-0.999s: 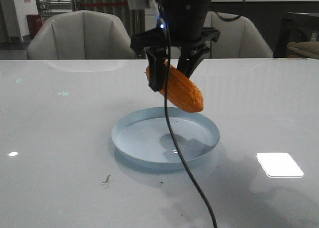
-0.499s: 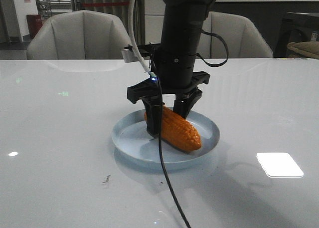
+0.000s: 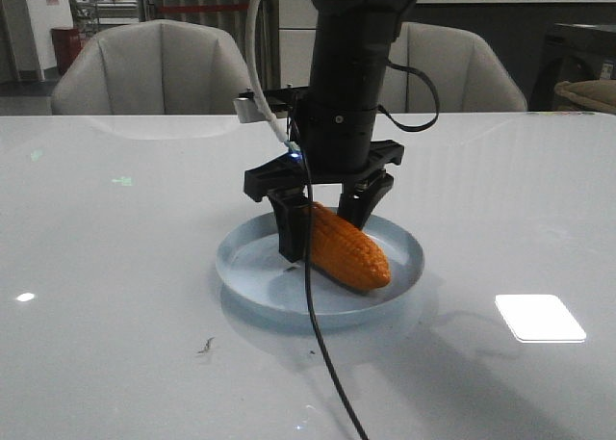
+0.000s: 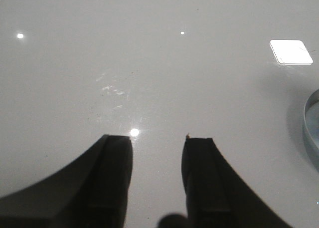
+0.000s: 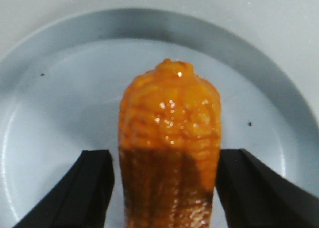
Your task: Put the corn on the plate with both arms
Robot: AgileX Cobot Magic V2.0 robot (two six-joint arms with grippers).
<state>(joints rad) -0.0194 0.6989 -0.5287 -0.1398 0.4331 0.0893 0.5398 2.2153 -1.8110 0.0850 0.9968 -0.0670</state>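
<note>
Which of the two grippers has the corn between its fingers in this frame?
The right gripper: its black fingers flank the orange bumpy corn cob over the round pale-blue plate. The left gripper is open over bare white table.

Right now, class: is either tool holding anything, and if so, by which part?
Nothing is held. The right tool stands open astride the corn, which lies on the plate; gaps show on both sides. The left tool is open over bare table.

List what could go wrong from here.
1. The right gripper stands open astride the corn, fingers close on each side; lifting off-line could nudge it.
2. The corn lies toward one side of the plate and is round, so a bump might roll it out.
</note>
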